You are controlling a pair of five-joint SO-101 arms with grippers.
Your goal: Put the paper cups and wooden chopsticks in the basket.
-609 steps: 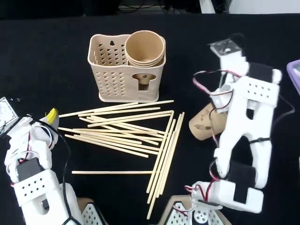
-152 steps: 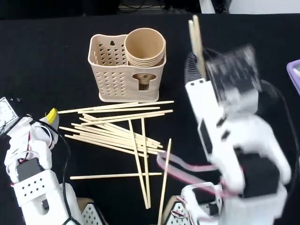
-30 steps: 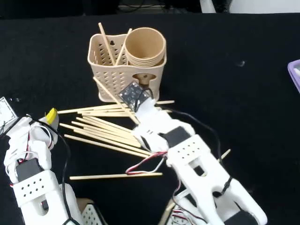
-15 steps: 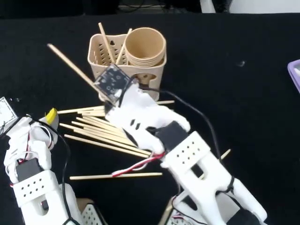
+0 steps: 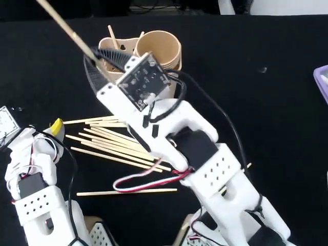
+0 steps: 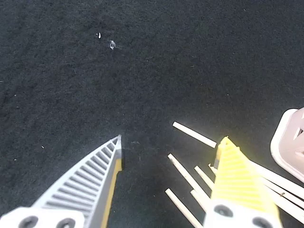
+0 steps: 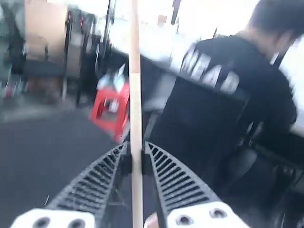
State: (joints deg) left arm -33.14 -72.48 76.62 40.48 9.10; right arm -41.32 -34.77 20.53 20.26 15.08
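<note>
Chopstick is pinched in the closed right hand, raised slantwise over the basket, likely so its lower end can go in beside the paper cups, while loose chopsticks lie on the surface.

The black cloth table is plain, and the loose wooden chopsticks on it are pale tan. The perforated plastic basket is beige, patterned with rows of holes, and the stacked paper cups are kraft brown. The left gripper has one ridged yellow finger and one grey — the right gripper is black and ribbed, around a pale wooden chopstick.
</note>
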